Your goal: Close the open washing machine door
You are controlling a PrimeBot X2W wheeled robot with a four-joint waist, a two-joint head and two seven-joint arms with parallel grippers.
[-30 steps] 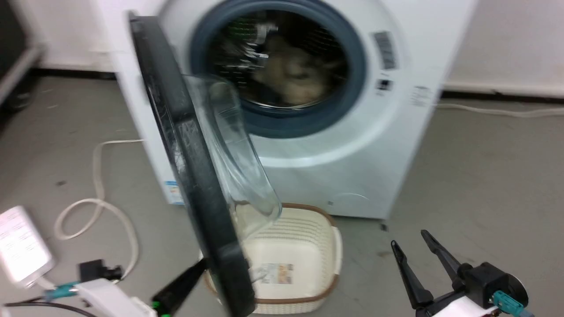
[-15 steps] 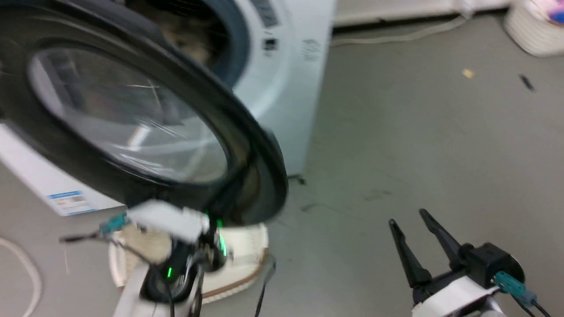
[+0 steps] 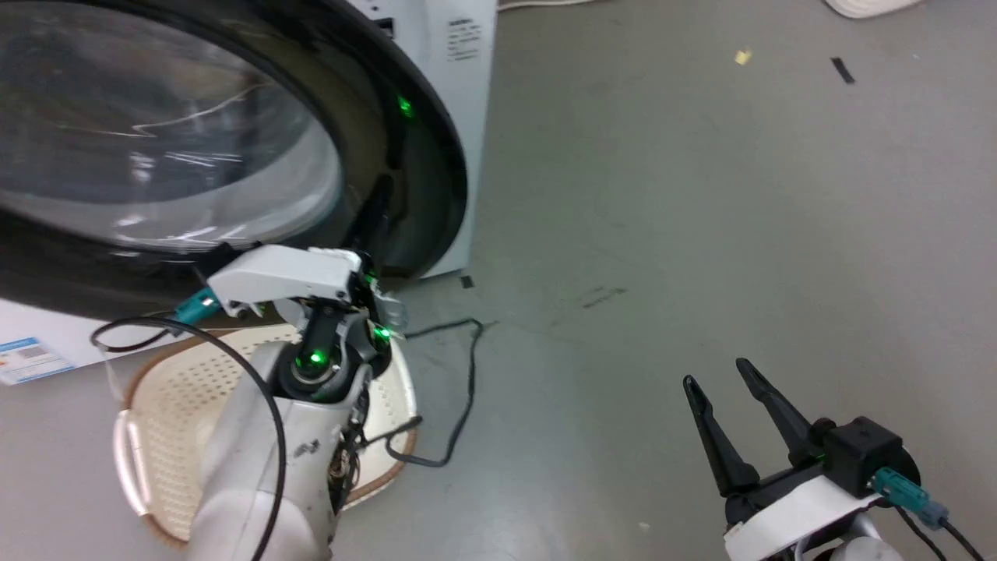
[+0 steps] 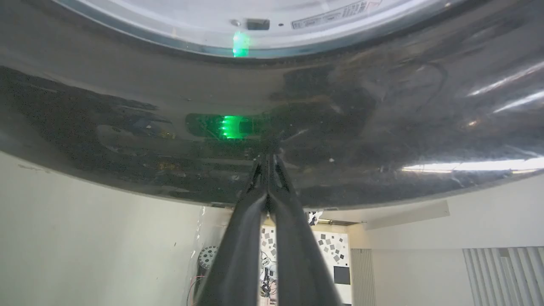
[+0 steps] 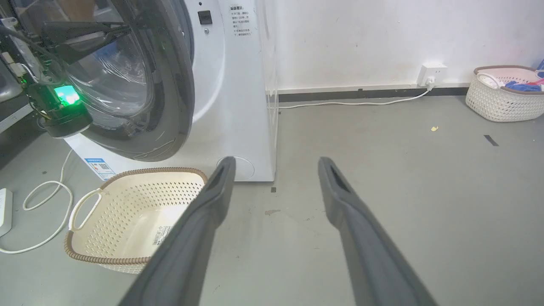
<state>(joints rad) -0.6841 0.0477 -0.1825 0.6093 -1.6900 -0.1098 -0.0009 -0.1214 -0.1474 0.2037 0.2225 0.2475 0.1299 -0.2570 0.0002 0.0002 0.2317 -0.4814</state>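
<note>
**Operator:** What sits nearest?

**Spotter:** Item one: your right gripper (image 3: 715, 372), low over the floor (image 3: 662, 195), fingers spread wide, nothing in it. Item two: your left gripper (image 4: 268, 157), fingers pinched together on nothing, tips apparently set against the glossy black rim of the washing machine door (image 3: 195, 132).

**Operator:** Where is the door?

**Spotter:** It is ajar, with its free edge standing off the white washing machine (image 5: 238, 106). A cream laundry basket (image 5: 153, 171) sits on the floor just below it.

**Operator:** How will it handle?

**Spotter:** I judge it rigid, fairly heavy and carried on its hinge. The rim looks slick, so your closed tips may skid. Push on the rim near the free edge, away from the hinge, and keep off the glass bowl. The latch will probably need a firm last press.

**Operator:** And the room?

**Spotter:** Bare grey floor with a loose black cable (image 3: 467, 374) hanging from your left arm above it. Beyond it, a white wall with a socket (image 5: 432, 70) and a trailing cord. Farthest off, a second basket (image 5: 501, 106) holding clothes.
</note>
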